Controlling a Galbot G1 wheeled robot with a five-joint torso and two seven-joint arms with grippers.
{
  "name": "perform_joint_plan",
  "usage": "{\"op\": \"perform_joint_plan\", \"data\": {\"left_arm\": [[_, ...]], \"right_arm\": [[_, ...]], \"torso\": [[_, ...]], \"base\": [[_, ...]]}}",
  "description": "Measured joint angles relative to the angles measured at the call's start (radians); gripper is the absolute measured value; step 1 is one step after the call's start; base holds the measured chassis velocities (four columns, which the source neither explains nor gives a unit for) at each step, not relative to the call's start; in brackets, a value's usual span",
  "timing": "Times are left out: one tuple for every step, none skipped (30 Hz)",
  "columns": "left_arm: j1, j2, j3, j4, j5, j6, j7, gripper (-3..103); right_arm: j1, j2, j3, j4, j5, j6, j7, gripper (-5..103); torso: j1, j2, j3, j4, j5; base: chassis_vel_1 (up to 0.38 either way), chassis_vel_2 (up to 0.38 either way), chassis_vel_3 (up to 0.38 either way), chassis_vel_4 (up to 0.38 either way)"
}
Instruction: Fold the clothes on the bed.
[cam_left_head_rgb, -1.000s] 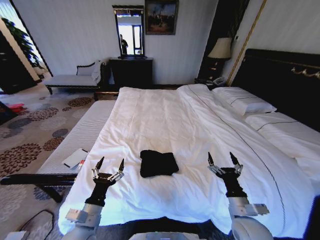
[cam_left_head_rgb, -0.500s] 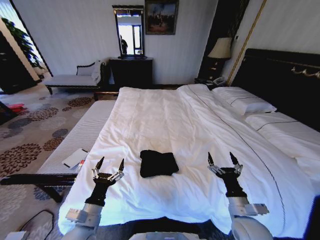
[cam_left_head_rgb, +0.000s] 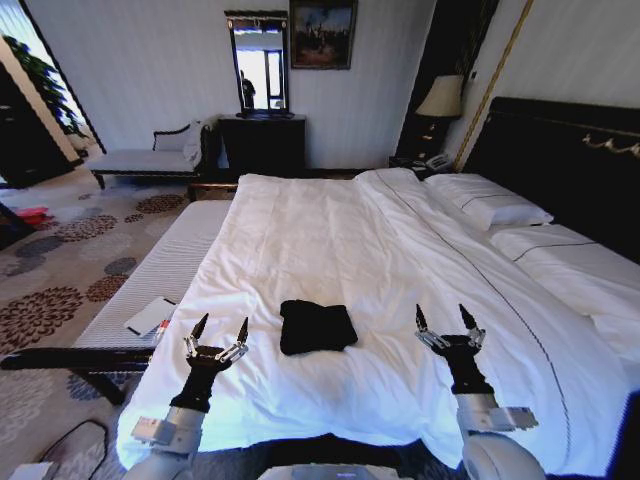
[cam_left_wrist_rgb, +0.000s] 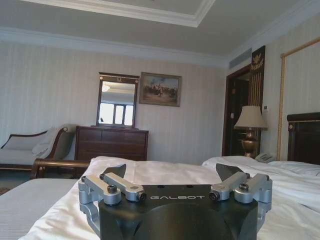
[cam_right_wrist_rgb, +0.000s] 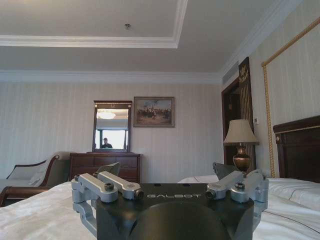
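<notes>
My left gripper (cam_left_head_rgb: 216, 331) is raised over the near edge of the large double bed with white sheets and dark wooden headboard (cam_left_head_rgb: 330, 240), jaws spread wide, tips pointing forward, holding nothing. My right gripper (cam_left_head_rgb: 445, 320) is up at about the same height, also over the near part of the bed, jaws spread, empty.

The black cotton T-shirt (cam_left_head_rgb: 316, 326) lies as a compact folded bundle on the white duvet, between my two pairs of jaws and slightly beyond them, a bit closer to the left pair than the right. Neither pair touches it; both are well apart from the cloth.

Beyond my right jaws and out to the right, white pillows (cam_left_head_rgb: 488, 207) lie against the headboard. Out past my left jaws, a pale upholstered bench (cam_left_head_rgb: 160, 270) runs beside the bed, with a small white paper item (cam_left_head_rgb: 151, 316) lying on it.

In the left wrist view my left gripper (cam_left_wrist_rgb: 172, 176) has its fingers apart, with the dark wooden dresser (cam_left_wrist_rgb: 111, 143) and mirror (cam_left_wrist_rgb: 116, 102) far ahead on the wall. In the right wrist view my right gripper (cam_right_wrist_rgb: 168, 173) is likewise spread, a table lamp (cam_right_wrist_rgb: 240, 142) ahead to one side.
</notes>
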Motion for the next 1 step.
{"op": "perform_joint_plan", "data": {"left_arm": [[0.0,0.0,0.0,0.0,0.0,0.0,0.0,100]], "right_arm": [[0.0,0.0,0.0,0.0,0.0,0.0,0.0,100]], "torso": [[0.0,0.0,0.0,0.0,0.0]], "base": [[0.0,0.0,0.0,0.0]]}}
